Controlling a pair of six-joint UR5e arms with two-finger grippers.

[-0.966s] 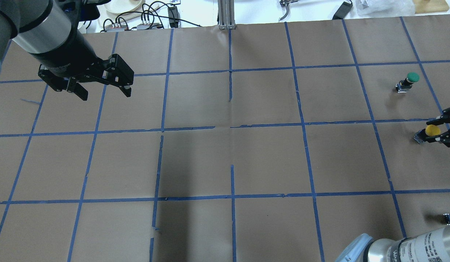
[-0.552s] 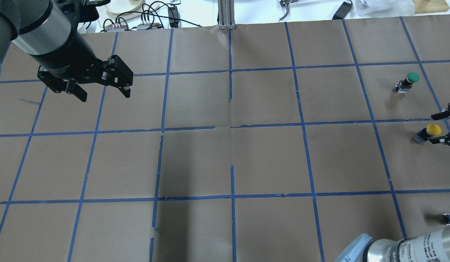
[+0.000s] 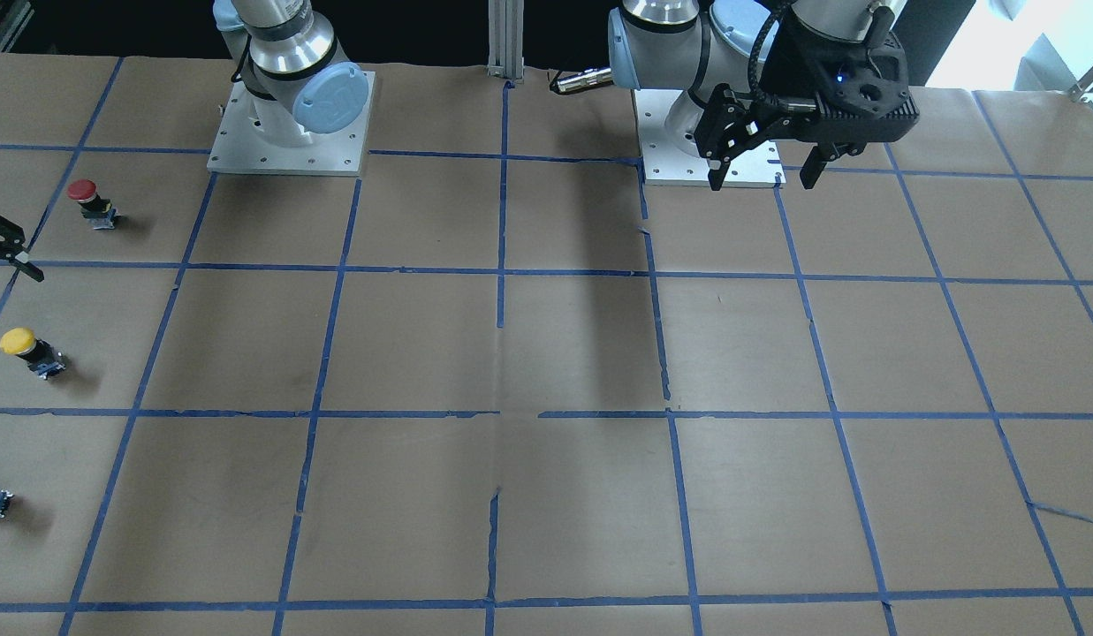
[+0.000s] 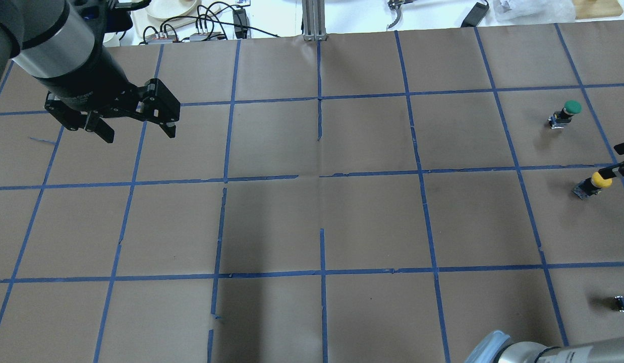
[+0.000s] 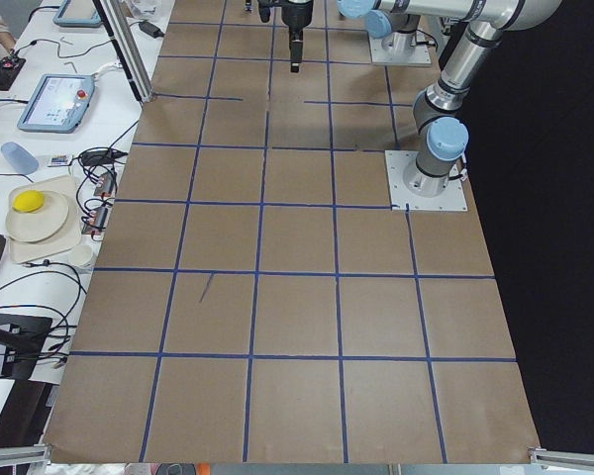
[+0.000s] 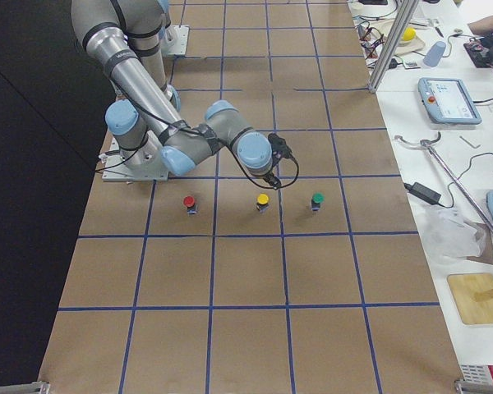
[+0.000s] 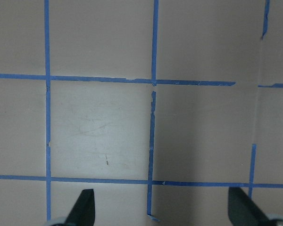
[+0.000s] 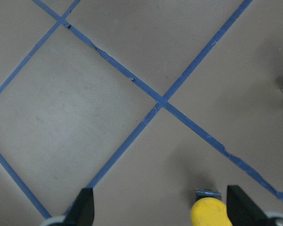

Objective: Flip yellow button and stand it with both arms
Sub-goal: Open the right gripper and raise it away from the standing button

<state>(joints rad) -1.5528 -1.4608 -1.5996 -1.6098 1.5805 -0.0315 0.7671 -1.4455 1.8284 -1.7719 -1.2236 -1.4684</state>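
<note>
Yellow button (image 4: 593, 184) looks upright on the surface (image 4: 372, 222) at far right, right gripper (image 8: 162, 209) just over it with jaws open and empty, left gripper (image 4: 138, 133) well apart with jaws open, so it reads as placed; next, lift right clear without clipping the cap.

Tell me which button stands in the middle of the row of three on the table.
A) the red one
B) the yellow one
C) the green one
B: the side view shows the yellow button standing between the red button and the green button.
</note>
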